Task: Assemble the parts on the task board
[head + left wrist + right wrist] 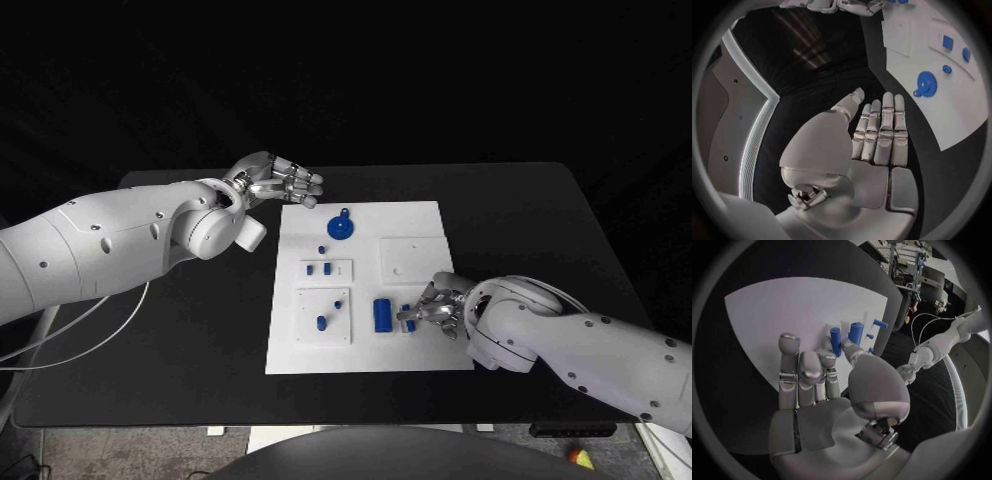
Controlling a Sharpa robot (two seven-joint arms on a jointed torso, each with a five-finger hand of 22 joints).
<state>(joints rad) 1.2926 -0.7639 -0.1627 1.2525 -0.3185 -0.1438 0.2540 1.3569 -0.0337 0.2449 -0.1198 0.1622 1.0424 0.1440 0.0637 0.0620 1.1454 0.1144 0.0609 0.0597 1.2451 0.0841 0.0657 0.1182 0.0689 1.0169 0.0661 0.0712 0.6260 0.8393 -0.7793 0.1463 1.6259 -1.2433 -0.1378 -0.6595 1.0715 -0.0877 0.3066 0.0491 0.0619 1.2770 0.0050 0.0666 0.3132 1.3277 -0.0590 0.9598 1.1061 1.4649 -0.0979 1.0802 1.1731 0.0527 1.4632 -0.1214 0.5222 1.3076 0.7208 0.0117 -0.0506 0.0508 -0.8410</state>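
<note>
Reading the white task board [418,340] for labels turns up no legible writing or brand mark. It lies in the middle of the black table [548,230], carrying small blue parts: a round gear-like part [342,226] near its far edge, small pegs [313,268] in a raised square plate, and a taller block [382,314] toward the near edge. The left hand [277,181] hovers just off the board's far left corner, palm open, fingers straight and side by side, holding nothing. The right hand [438,308] is held above the board's near right part beside the block, its fingertips [837,357] touching a small blue part [836,341]; whether it is actually pinched cannot be told.
</note>
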